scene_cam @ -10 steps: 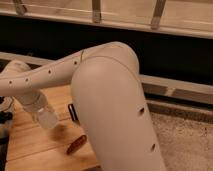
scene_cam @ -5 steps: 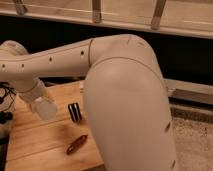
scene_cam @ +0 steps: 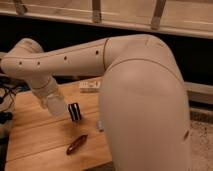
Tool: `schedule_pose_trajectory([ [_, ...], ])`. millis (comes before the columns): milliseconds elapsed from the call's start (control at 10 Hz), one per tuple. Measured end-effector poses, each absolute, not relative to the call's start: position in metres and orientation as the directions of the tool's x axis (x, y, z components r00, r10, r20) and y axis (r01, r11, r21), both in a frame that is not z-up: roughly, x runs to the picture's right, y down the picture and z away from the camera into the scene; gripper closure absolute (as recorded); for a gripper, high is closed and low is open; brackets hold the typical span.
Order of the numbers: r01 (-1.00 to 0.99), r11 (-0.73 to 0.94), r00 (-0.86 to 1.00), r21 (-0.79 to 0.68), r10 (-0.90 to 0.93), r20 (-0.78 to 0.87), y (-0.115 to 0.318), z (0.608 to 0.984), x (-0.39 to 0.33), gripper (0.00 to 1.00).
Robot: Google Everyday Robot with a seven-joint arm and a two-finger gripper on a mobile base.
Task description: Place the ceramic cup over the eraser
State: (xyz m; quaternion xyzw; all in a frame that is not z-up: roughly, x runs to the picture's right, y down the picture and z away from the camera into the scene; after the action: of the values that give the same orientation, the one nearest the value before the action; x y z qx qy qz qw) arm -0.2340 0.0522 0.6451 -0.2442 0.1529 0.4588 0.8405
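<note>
My white arm reaches from the right across the wooden table (scene_cam: 35, 132). Its pale wrist end with the gripper (scene_cam: 56, 106) hangs well above the table's middle left. Just right of it a small black block with two pale stripes (scene_cam: 75, 112), perhaps the eraser, stands on the table. A small pale grey shape (scene_cam: 100, 124), possibly the ceramic cup, peeks out at the edge of my arm's big shell (scene_cam: 142, 110), mostly hidden. I see nothing held.
A reddish-brown elongated object (scene_cam: 76, 145) lies near the table's front. A flat white box (scene_cam: 90, 86) lies at the far edge. Dark cables (scene_cam: 7, 97) hang at the left. A railing and dark wall stand behind.
The forearm has lifted and moved to the right, and the wrist end has shifted toward the black block. The objects on the table have not moved.
</note>
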Motion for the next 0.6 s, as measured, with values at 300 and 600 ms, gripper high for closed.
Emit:
schedule_pose_trajectory([
  [300,-0.852,0.454,0.523,-0.262,0.707,-0.476,0.054,0.639,-0.236,0.97],
  [600,-0.865,0.445,0.501,-0.232,0.740,-0.448,0.024,0.641,-0.226,0.97],
])
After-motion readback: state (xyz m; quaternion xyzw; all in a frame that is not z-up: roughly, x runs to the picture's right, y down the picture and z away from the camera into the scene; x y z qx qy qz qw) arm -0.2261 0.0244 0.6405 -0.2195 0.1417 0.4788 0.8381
